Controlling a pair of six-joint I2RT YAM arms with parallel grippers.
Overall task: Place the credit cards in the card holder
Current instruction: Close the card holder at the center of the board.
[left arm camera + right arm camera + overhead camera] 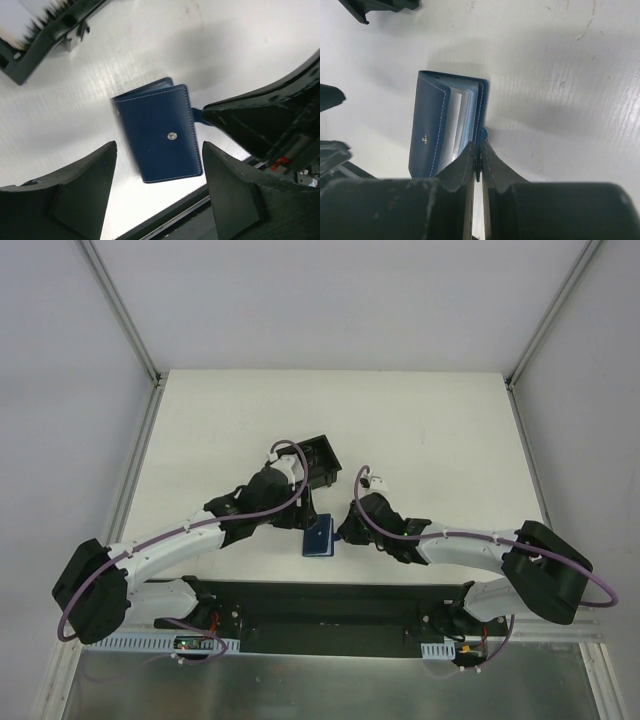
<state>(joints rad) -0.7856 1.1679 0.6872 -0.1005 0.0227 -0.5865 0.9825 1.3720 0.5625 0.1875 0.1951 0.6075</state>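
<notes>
— So, the left jaws?
— Spread wide, holding nothing. Their wrist view shows the wallet [157,132] on the counter [150,40] below the gap, touching neither finger.
— And the box [318,460]?
— Just beyond the left wrist in the top view, behind the wallet.
— Where exactly is the wallet?
— Near the counter's front edge, between the two arms. From above it is only a blue patch. The left wrist view shows its cover with the snap [172,135] up. The right wrist view catches its open edge, with pale cards [457,125] between the covers.
— The right jaws?
— Nearly closed, pinching the wallet's blue tab [482,136] on the side facing the right arm. The top view shows that grip.
</notes>
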